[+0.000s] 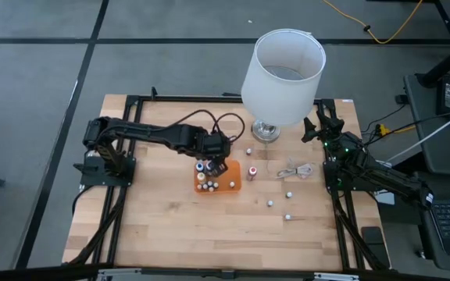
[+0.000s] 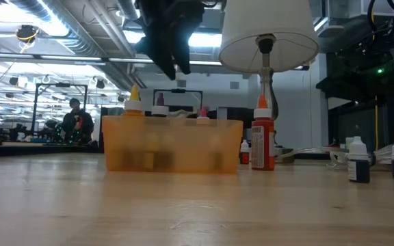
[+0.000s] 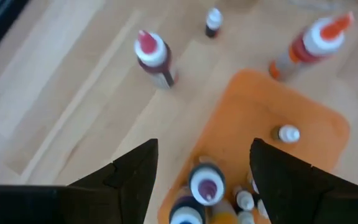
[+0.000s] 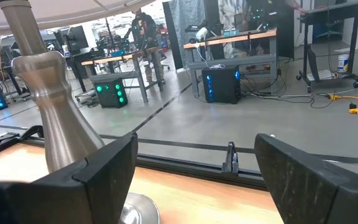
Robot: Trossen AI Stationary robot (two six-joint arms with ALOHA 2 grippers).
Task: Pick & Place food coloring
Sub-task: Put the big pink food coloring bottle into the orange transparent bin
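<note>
The orange tray [image 1: 226, 187] [image 3: 272, 106] sits mid-table and holds several tiny food coloring bottles [image 3: 207, 183] standing on their bases. Others stand loose on the wood: a dark red one with a pink cap [image 3: 154, 56] [image 1: 250, 170], a red one with an orange tip [image 3: 309, 43] [image 2: 262, 140], and small ones [image 1: 269, 203] toward the table's right. My left gripper [image 1: 210, 165] [image 2: 176, 67] [image 3: 204, 165] hangs open above the tray's left end, over the bottles and clear of them. My right gripper [image 1: 317, 129] [image 4: 197, 168] waits open at the far right edge.
A lamp with a white shade [image 1: 283, 66] stands on its metal base [image 1: 266, 131] at the far side, right of the tray; its stem [image 4: 48, 106] is close to my right gripper. A coiled white cable [image 1: 295, 170] lies right of the tray. Bare wood lies along the near side [image 1: 209, 234].
</note>
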